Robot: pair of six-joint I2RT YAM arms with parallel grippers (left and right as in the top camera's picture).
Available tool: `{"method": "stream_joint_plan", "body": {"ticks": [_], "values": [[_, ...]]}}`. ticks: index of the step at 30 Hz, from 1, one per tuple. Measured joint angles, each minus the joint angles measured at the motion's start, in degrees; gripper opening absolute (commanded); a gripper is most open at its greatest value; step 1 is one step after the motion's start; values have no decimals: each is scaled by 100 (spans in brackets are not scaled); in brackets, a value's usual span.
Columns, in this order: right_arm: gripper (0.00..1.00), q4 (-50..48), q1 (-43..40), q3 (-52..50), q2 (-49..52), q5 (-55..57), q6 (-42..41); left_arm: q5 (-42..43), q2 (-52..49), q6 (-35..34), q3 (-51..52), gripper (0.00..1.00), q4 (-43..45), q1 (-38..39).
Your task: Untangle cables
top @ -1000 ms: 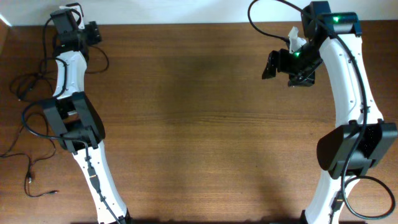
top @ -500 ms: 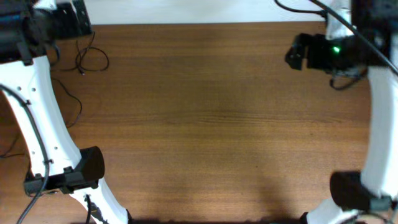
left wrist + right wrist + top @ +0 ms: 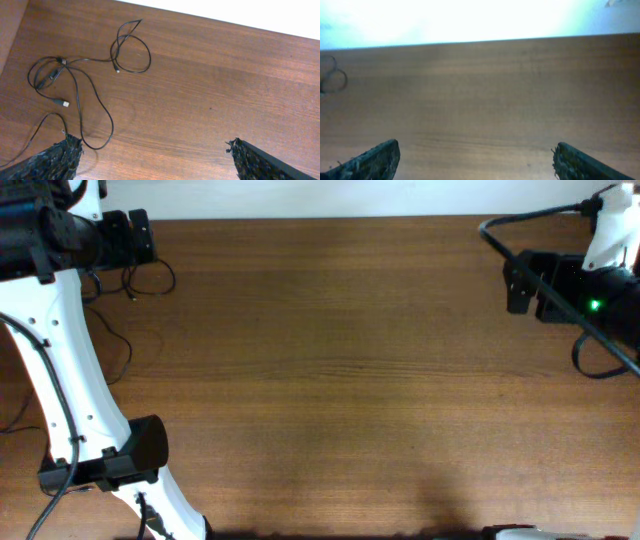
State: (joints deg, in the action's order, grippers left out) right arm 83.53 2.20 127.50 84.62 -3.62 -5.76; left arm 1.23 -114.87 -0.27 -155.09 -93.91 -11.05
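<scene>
The cables are thin black wires lying loose on the brown table at the far left. In the left wrist view a looped wire [image 3: 131,47] joins a bundle with a small inline piece [image 3: 52,78] and a small plug end [image 3: 63,103]. In the overhead view one loop [image 3: 150,276] lies under my left gripper [image 3: 143,238] and another wire [image 3: 118,350] runs beside the left arm. My left gripper [image 3: 154,145] is open and empty, above and to the right of the wires. My right gripper [image 3: 515,281] is open and empty at the far right [image 3: 476,147], far from the cables.
The table's far edge meets a white wall [image 3: 320,198]. The white left arm [image 3: 60,380] crosses the left side of the table, with its black joint [image 3: 130,455] near the front. A faint wire loop [image 3: 332,81] shows at the left of the right wrist view.
Both arms have lifted towards the overhead camera. My right gripper moved right, towards the table's right edge. My left gripper has lifted up and away from the cables at the far left.
</scene>
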Motion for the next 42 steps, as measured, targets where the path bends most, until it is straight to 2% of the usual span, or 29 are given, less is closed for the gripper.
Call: {"method": "stream_joint_plan", "body": {"ticks": [4, 5, 7, 11, 15, 18, 21, 38, 40, 42], "values": [[99, -2417, 0, -3152, -1965, 212, 192, -2, 0, 0, 0, 99, 0, 0], [99, -2817, 0, -4109, -2575, 234, 199, 2, 0, 2, 0, 99, -2, 0], [99, -4395, -144, -6260, -3858, 157, 229, 2, 0, 0, 0, 99, 2, 0], [99, -6489, -267, -9595, -6223, -24, 262, 2, 0, -2, 4, 99, 11, 0], [99, -7497, -264, -11707, -7783, -50, 275, 0, -2, 0, 9, 99, 2, 2], [99, -7713, -267, -12410, -8341, -52, 275, 0, -2, 0, 9, 99, -9, 0], [99, -7890, -264, -12638, -8371, -48, 271, 2, -2, 0, 9, 99, -13, 0], [98, -7925, -264, -12662, -8371, -46, 275, 0, 0, 0, 66, 99, 7, 2], [99, -7925, -264, -12662, -8371, -46, 271, 24, 177, 4, 789, 99, 398, 50], [99, -7930, -267, -12666, -8376, -39, 275, 70, 798, 2, 2284, 99, 1626, 258]]}}
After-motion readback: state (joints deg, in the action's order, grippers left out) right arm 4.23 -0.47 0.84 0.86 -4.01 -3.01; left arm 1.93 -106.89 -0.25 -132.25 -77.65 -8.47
